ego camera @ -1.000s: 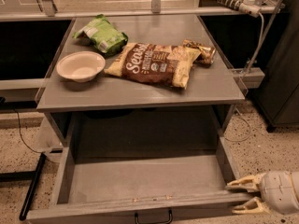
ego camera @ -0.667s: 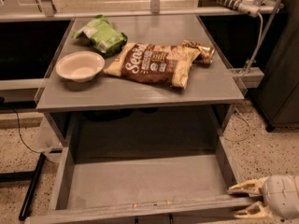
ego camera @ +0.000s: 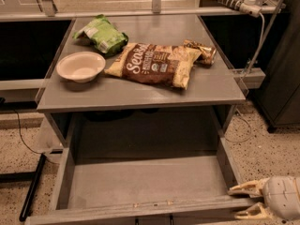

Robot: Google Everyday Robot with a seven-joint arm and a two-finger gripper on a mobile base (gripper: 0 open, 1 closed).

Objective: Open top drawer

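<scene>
You are looking down on a grey table [ego camera: 140,95] standing on a pale speckled floor [ego camera: 14,161], with dark recesses behind it on both sides. At the far left a thin black cable [ego camera: 21,137] trails over the floor, and a black bar [ego camera: 33,186] lies slanted beside the open drawer's left wall. On the table, from left to right, you have one shallow white bowl [ego camera: 80,65], one green bag [ego camera: 102,34] just behind it, one large brown snack bag [ego camera: 154,63] lying flat near the middle, and one small crumpled packet [ego camera: 200,50] touching that bag's far right corner. Below the table the top drawer [ego camera: 145,182] stands open toward you, its shallow grey tray bare and its front edge running along the bottom of the view. Right of the table a white cable [ego camera: 262,32] drops from a white fitting, and a dark cabinet [ego camera: 283,78] fills the right edge. The gripper [ego camera: 244,200] sits at the lower right, at the drawer's front right corner, its two pale fingers [ego camera: 246,188] spread apart with that corner between them. You cannot tell whether they touch the drawer. Nothing lies between the gripper and the drawer.
</scene>
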